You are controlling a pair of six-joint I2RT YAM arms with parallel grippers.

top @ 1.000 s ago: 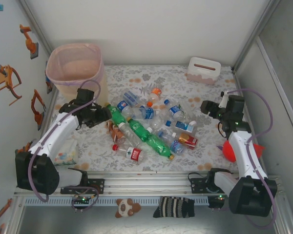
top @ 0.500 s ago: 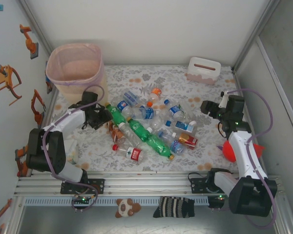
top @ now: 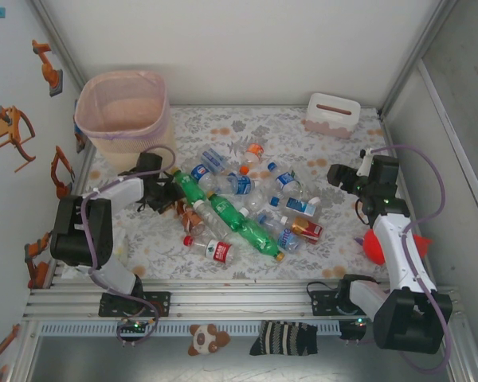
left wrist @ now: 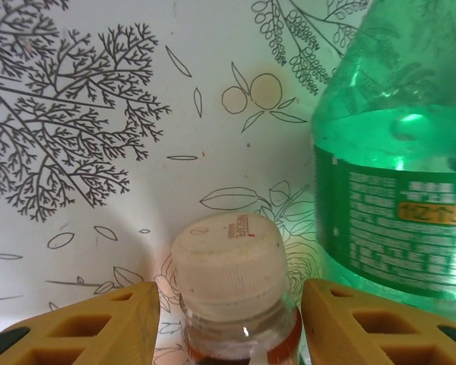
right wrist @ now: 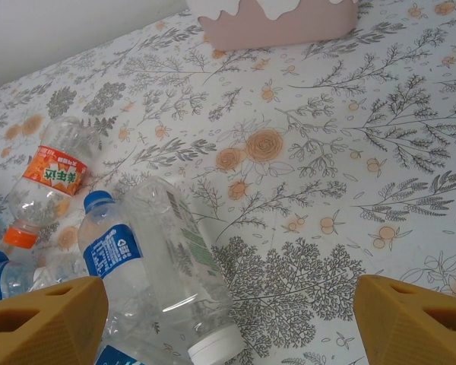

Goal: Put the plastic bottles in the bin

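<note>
This is a robot test cell in a lab, built around a table (top: 223, 127) covered with a flowered cloth. Plain white walls (top: 247, 48) close the table in behind and on both sides, held by bare metal posts (top: 412, 56) at its far corners. Along the table's near edge runs a slotted metal rail (top: 239, 296), and a left arm (top: 103, 199) and a right arm (top: 402, 247), both white robot arms, are bolted to it. In the middle of the table lies a staged heap of plastic bottles (top: 239, 219), with a bin (top: 123, 111) at its far left corner and a white box (top: 333, 114) at its far right. Orange robot-arm pictures (top: 14, 131) are stuck to the wall left of the table.
</note>
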